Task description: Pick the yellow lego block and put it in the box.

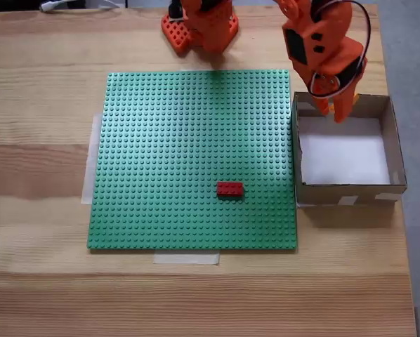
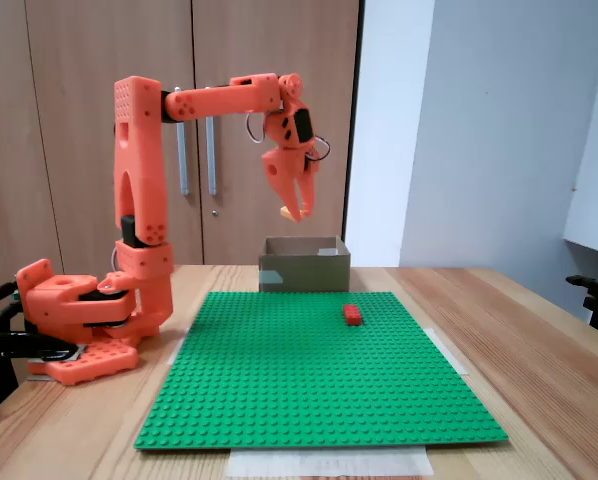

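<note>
Reading: no brand, label or legible writing shows on any surface in either fixed view.
Table: one pale wooden table (image 2: 539,350) carrying everything; strips of pale tape (image 1: 186,258) at the plate's edges.
Baseplate: one large square green studded plastic baseplate (image 2: 309,380), lying flat, nearest the camera that looks along the table.
Red brick: one small rectangular red plastic brick (image 2: 352,314), sitting on the baseplate toward the box side.
Box: one square shallow brown cardboard box (image 1: 397,165) with white floor, touching the baseplate's edge; pale tape patches on its walls.
Claw: one orange two-finger claw (image 2: 298,212) on the orange printed arm (image 2: 139,180), hanging above the box, pinching a small yellow-orange piece.
Yellow block: one yellow lego block (image 2: 287,210), only a sliver visible between the fingers, held in the air over the box.
</note>
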You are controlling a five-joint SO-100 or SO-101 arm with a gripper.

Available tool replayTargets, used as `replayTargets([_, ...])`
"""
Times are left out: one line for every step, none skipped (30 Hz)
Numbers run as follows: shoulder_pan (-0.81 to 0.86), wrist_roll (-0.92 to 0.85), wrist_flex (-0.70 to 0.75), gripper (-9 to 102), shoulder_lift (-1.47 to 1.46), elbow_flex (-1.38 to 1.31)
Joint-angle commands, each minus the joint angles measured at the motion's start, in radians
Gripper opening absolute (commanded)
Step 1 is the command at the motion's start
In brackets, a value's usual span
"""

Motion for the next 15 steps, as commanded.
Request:
replayTargets([0.02, -0.008, -0.017, -1, -0.011, -0.044])
replayTargets([0.023, -0.009, -0.02, -1, -0.021, -0.044])
replayTargets([0.023, -0.009, -0.023, -1, -0.034, -0.044])
replayTargets([0.026, -0.009, -0.028, -1, -0.043, -0.044])
replayTargets([0.028, -0.009, -0.031, -1, -0.051, -0.044])
replayTargets([0.029, -0.011, -0.032, -1, -0.058, -0.044])
replayTargets([0.031, -0.014, -0.035, -1, -0.064, -0.043])
replayTargets([0.034, -0.014, -0.041, -1, -0.067, -0.043])
replayTargets([0.035, -0.014, -0.048, -1, -0.072, -0.043])
replayTargets([0.037, -0.014, -0.051, -1, -0.077, -0.043])
replayTargets([0.037, -0.015, -0.054, -1, -0.08, -0.043])
replayTargets([0.037, -0.018, -0.057, -1, -0.084, -0.043])
replayTargets([0.038, -0.018, -0.06, -1, -0.092, -0.044])
replayTargets([0.04, -0.018, -0.064, -1, -0.103, -0.048])
replayTargets([0.041, -0.018, -0.067, -1, -0.109, -0.048])
